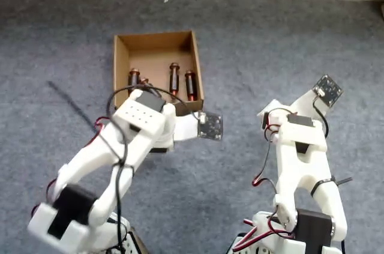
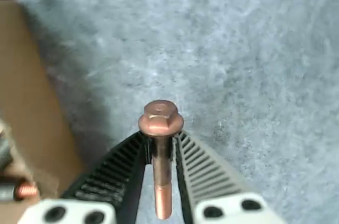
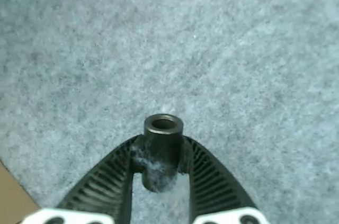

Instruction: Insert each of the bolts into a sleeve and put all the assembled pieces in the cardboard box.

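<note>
My left gripper (image 2: 161, 138) is shut on a copper bolt (image 2: 160, 144), its hex head pointing away from the wrist, above grey carpet beside the cardboard box (image 2: 26, 113). My right gripper (image 3: 160, 149) is shut on a dark sleeve (image 3: 160, 147), whose open bore faces outward over the carpet. In the high view the cardboard box (image 1: 122, 62) lies at the back left with four assembled pieces (image 1: 174, 78) inside. The left arm (image 1: 141, 125) sits at the box's near edge and the right arm (image 1: 300, 140) is off to the right.
Grey carpet (image 1: 270, 44) covers the whole work area, with open floor to the right of the box and between the arms. The two arm bases stand at the near edge.
</note>
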